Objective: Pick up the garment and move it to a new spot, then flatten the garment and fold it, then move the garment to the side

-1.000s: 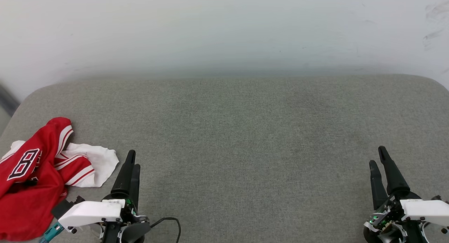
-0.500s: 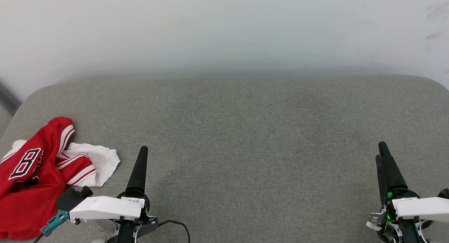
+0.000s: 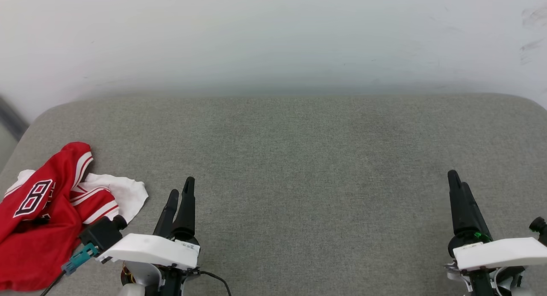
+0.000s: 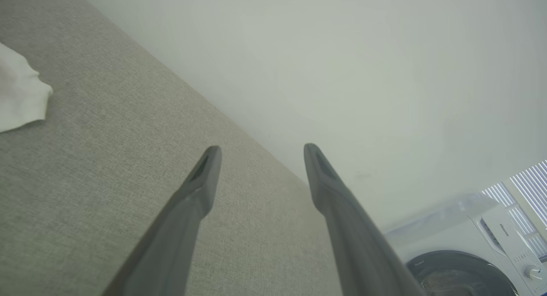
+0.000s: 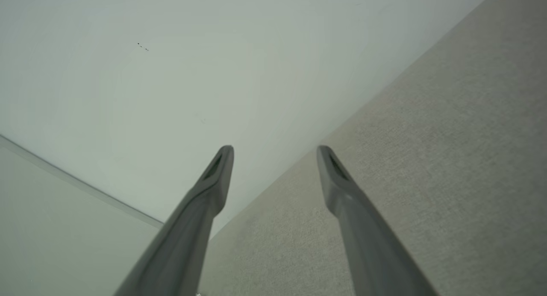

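**Crumpled garment (image 3: 38, 227) at the near left corner of the grey fabric-covered tabletop (image 3: 299, 159); both pincers released.**

The garment is seen bunched in a heap. Red cloth with a black, white-outlined figure lies uppermost, and striped trim and a white sleeve are spread toward the left pincer (image 3: 181, 188). That pincer is held just beside the white sleeve, clear of the cloth, its two dark fingers parted with nothing between them. In the left wrist view the left pincer (image 4: 261, 153) is shown gaping, with the garment's sleeve edge (image 4: 19, 95) at the far left and a white washing machine (image 4: 470, 244) at the lower right. The right pincer (image 3: 457, 180) is held well apart from the garment, over the tabletop's right side. In the right wrist view it (image 5: 275, 151) is likewise spread and empty. A pale wall (image 3: 273, 39) is seen behind the tabletop's far edge.
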### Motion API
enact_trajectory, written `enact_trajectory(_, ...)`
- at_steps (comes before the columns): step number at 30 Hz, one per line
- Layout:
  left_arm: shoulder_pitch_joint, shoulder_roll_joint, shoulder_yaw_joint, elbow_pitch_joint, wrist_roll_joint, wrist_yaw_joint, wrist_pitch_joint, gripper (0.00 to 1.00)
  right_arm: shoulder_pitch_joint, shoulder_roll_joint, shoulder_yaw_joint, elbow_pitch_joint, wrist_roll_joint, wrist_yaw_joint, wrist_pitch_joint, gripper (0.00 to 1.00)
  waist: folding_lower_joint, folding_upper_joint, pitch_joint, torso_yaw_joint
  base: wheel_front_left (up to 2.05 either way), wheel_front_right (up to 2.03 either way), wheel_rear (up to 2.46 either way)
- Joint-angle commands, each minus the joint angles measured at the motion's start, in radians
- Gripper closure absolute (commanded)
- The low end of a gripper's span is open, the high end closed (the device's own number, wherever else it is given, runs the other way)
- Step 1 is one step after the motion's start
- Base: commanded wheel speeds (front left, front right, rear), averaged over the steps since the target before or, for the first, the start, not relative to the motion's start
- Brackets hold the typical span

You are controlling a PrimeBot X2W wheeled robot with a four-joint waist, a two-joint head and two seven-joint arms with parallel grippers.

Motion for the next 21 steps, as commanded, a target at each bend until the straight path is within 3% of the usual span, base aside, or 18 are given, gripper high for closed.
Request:
enact_trajectory(1, -0.029, 0.002, -0.006, -0.015, 0.032, 0.006, -0.010, 0.00, 0.002, -0.008, 0.003, -0.016, -0.035, 0.000, -0.008, 0.00, -0.0001, -0.0001, 0.000, 0.001, 0.00, 0.00, 0.00)
enact_trajectory(21, -0.035, 0.009, -0.049, 0.022, 0.392, 0.054, -0.070, 0.00, 0.023, -0.005, 0.018, -0.042, -0.417, 0.000, 0.003, 0.00, -0.0001, -0.0001, -0.005, 0.011, 0.00, 0.00, 0.00)
